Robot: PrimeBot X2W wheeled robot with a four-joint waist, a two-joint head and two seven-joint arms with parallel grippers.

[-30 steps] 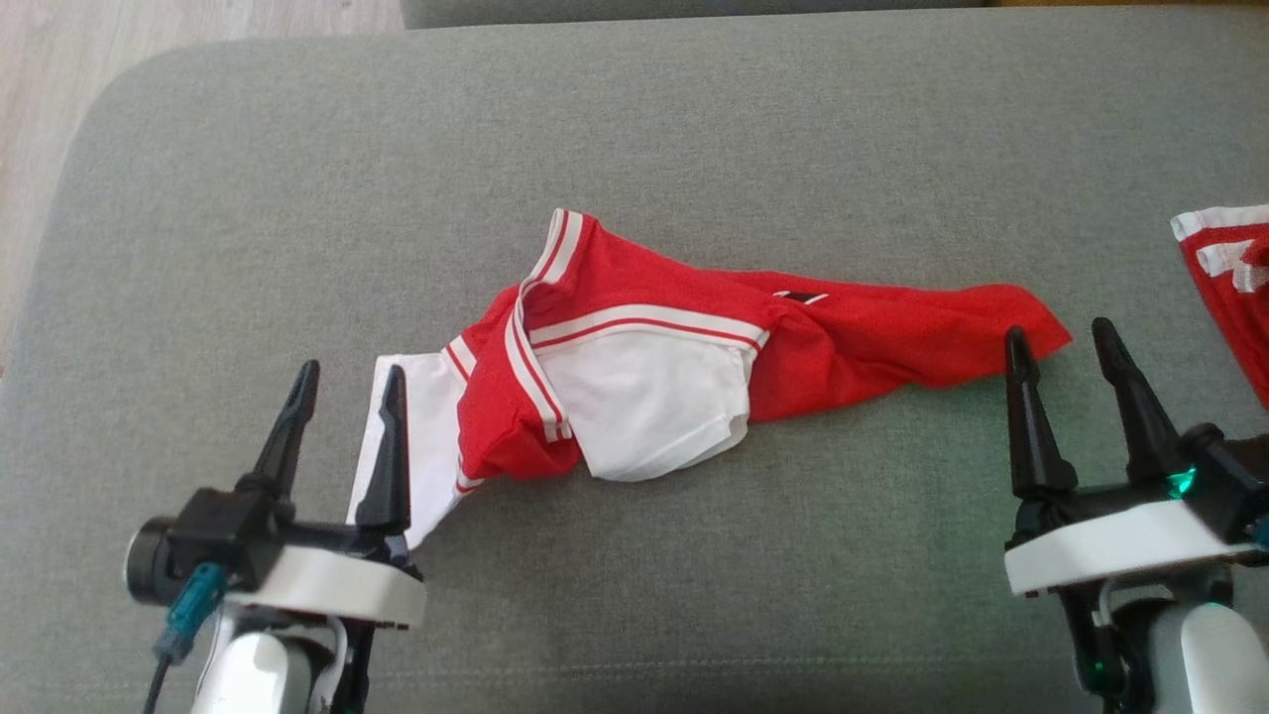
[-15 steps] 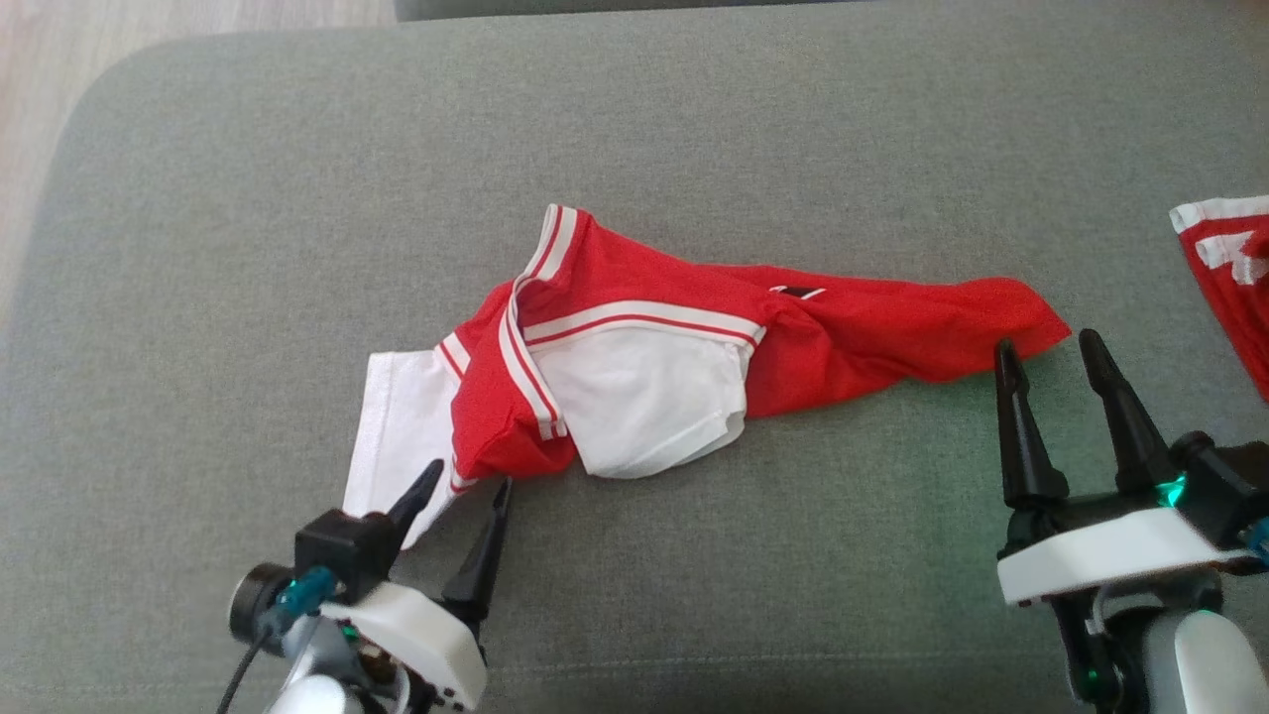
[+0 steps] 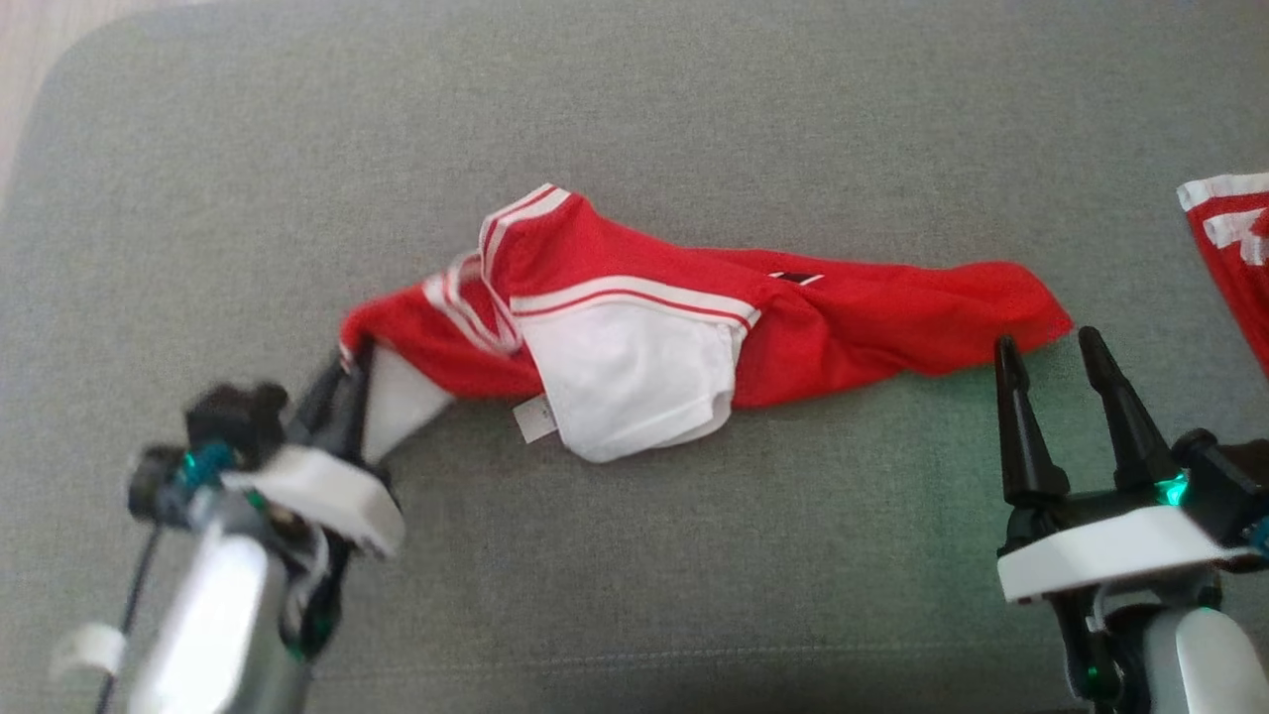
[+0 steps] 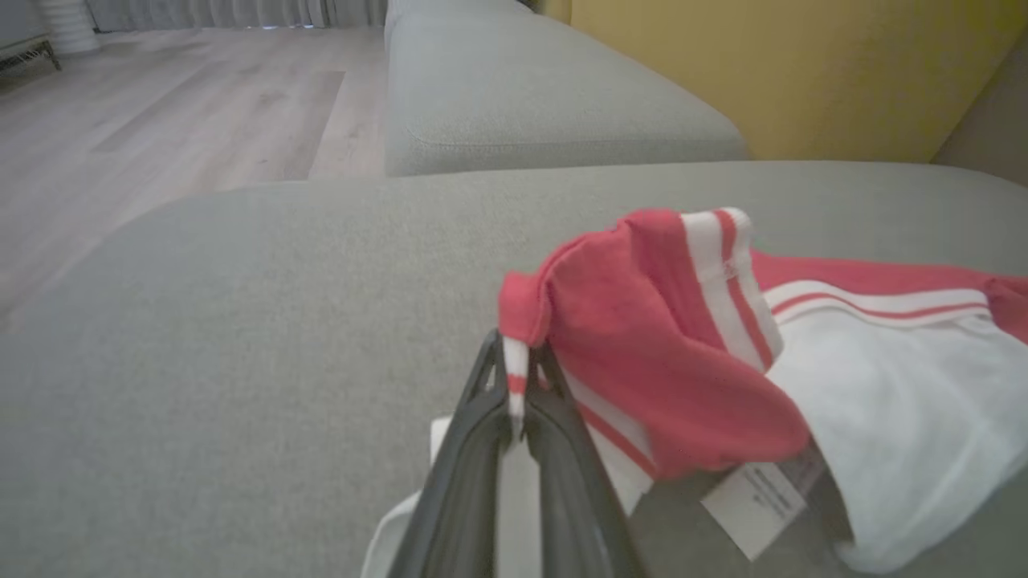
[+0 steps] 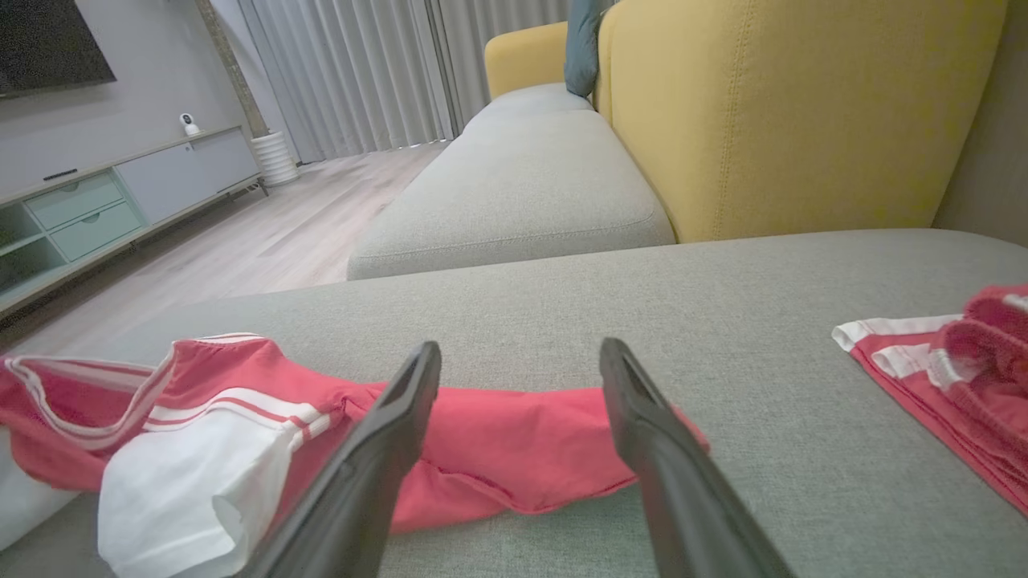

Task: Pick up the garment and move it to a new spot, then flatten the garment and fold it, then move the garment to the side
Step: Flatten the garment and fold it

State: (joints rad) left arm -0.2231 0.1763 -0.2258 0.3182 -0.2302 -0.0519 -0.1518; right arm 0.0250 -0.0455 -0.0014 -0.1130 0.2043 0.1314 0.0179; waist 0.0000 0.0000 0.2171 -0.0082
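Pick-up step: the left hand (image 3: 342, 382) gripped the left edge of the crumpled red-and-white fabric garment (image 3: 634, 357), which lay mid grey upholstered sofa cushion (image 3: 694, 119). The right hand (image 3: 1046, 339) stood open beside its red end, which probably needed gripping before lifting.

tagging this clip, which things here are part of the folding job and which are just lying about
In the job:
red and white garment
left gripper, shut on its edge
right gripper, open near its other end

Lying about:
second red garment at the right edge
yellow sofa back
media cabinet
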